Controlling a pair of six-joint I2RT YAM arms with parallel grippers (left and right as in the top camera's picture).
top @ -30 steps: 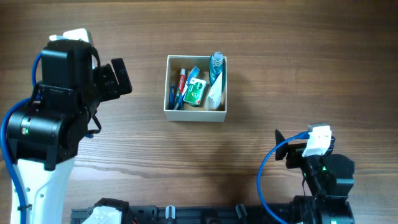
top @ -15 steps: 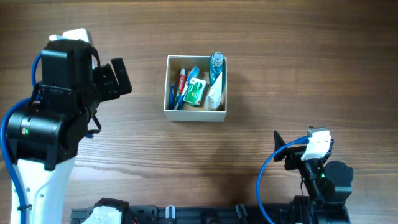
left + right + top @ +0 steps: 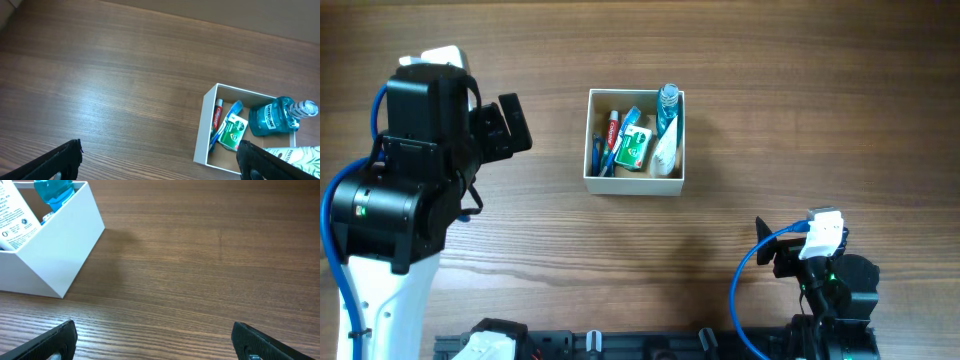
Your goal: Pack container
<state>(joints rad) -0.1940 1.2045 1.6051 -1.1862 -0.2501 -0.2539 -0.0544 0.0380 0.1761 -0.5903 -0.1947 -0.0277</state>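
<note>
The container (image 3: 634, 182) is a white-walled cardboard box with a tan inside, at the table's middle. It holds a blue mouthwash bottle (image 3: 667, 104), a green packet (image 3: 634, 147), a red-and-white tube (image 3: 612, 128), a blue toothbrush (image 3: 603, 152) and a white tube (image 3: 665, 155). It also shows in the left wrist view (image 3: 202, 136) and the right wrist view (image 3: 55, 245). My left gripper (image 3: 160, 159) is open and empty, left of the container. My right gripper (image 3: 155, 341) is open and empty, low at the front right, well away from the container.
The wooden table (image 3: 770, 100) surrounds the container. The left arm's black body (image 3: 410, 170) stands at the left. The right arm's base with its blue cable (image 3: 820, 290) stands at the front right. A black rail (image 3: 620, 345) runs along the front edge.
My right arm has drawn back towards the front edge and slightly left. The left arm and the container have not moved.
</note>
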